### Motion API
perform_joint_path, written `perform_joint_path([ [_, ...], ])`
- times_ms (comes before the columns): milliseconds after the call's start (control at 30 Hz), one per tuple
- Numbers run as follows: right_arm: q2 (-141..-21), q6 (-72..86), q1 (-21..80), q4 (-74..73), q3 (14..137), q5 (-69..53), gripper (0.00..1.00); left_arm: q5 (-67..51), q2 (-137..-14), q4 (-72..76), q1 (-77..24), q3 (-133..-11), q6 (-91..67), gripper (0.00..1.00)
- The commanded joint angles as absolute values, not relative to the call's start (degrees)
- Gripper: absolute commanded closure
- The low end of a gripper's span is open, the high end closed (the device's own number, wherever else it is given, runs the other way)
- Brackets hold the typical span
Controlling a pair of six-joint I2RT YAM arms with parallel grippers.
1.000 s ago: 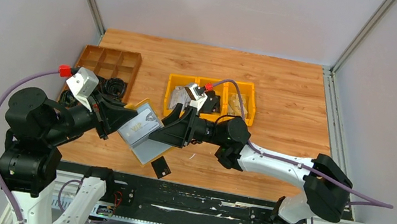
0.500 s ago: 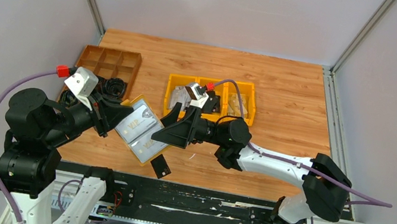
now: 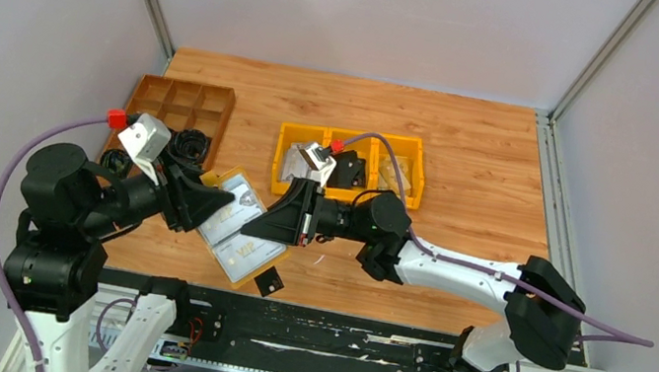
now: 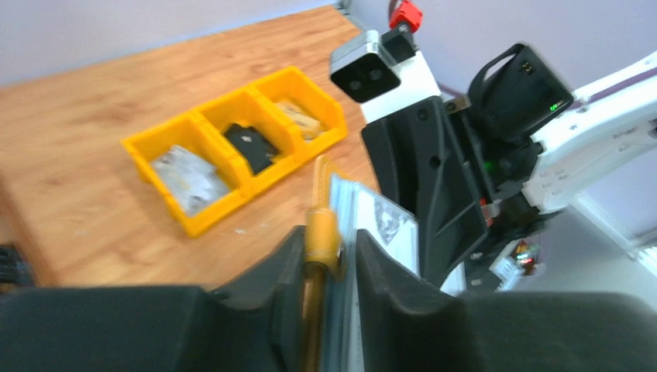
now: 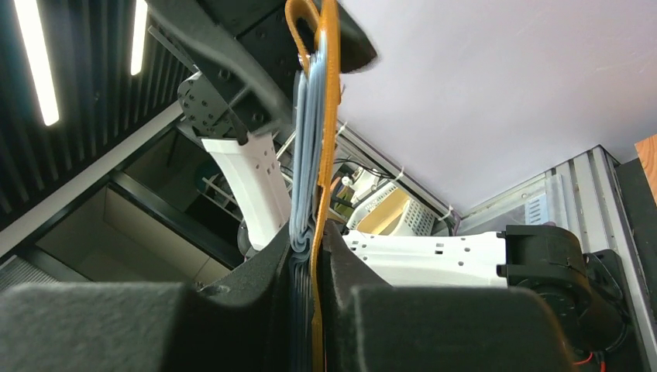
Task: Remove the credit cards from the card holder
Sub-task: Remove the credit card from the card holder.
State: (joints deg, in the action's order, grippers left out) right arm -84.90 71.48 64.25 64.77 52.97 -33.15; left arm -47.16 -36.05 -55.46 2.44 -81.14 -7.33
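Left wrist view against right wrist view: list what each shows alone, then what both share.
Only the left wrist: yellow bins on the wooden table, and the right arm's camera. Only the right wrist: ceiling lights. Both: a white arm link, and the card holder edge-on, between the left gripper's open fingers in one, pinched by the right gripper in the other.
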Motion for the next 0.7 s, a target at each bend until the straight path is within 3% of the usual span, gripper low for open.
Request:
perform_joint_path([
  [0, -81.2, 69.3, 64.9, 65.3, 54.5, -34.3, 0.86, -54.9, -35.6, -56.0, 2.5, -76.8, -11.1, 0.42],
  [67, -80.5, 68.4, 64.7, 64.5, 54.0, -34.0, 0.92, -57.5, -34.7, -55.9, 2.5, -75.1, -11.9, 0.19],
  [133, -79.4, 66.2, 64.6, 62.5, 54.1, -34.0, 0.99, -59.5, -33.9, -55.9, 2.5, -73.7, -12.5, 0.13],
  [200, -78.2, 63.6, 64.6, 59.2, 54.7, -34.6, 1.00, -61.8, -33.6, -55.9, 2.5, -72.7, -13.2, 0.14],
  [300, -77.3, 60.9, 64.6, 55.9, 55.3, -35.6, 1.00, -65.0, -34.3, -55.9, 2.5, -72.4, -14.2, 0.26],
  [567, -77.8, 60.5, 64.4, 54.0, 55.6, -37.3, 1.00, -72.3, -35.6, -43.8, 2.5, -71.4, -27.4, 0.76],
  [667, -77.1, 60.3, 64.1, 53.0, 55.2, -37.4, 0.91, -70.6, -34.9, -42.2, 2.5, -70.7, -27.6, 0.90],
])
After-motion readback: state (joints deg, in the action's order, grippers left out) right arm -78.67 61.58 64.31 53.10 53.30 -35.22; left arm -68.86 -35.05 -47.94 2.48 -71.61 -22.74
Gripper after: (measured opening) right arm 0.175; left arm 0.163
